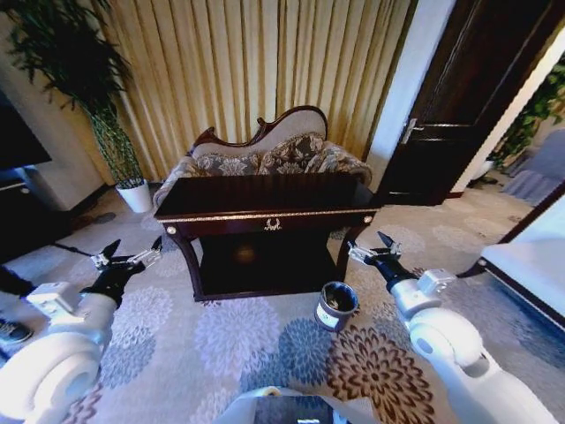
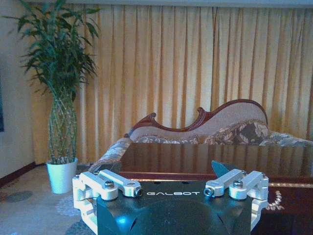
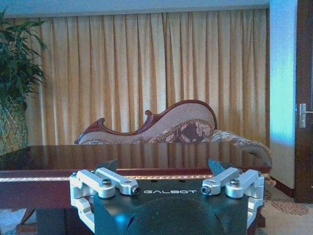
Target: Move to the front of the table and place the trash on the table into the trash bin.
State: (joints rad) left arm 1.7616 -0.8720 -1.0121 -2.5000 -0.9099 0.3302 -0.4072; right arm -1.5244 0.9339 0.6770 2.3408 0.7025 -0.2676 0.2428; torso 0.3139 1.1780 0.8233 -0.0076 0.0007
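I have the robot standing before the table point(image 1: 265, 212), facing its front apron, with the sofa point(image 1: 274, 155) behind it. The tabletop looks bare in all three views; I can make out no bottle, paper or wrapper on it. The trash bin point(image 1: 336, 305) sits on the carpet point(image 1: 238, 340) just off the table's front right leg. The left end effector point(image 1: 129, 258) hangs level with the table's front left corner, fingers spread apart, holding nothing. The right end effector point(image 1: 371, 252) hangs by the front right corner, above the bin, also spread and empty. My judgement: the approach is nearly done. To finish well, close in squarely on the emblem, keep both arms clear of the gold trim, and avoid nudging the bin.
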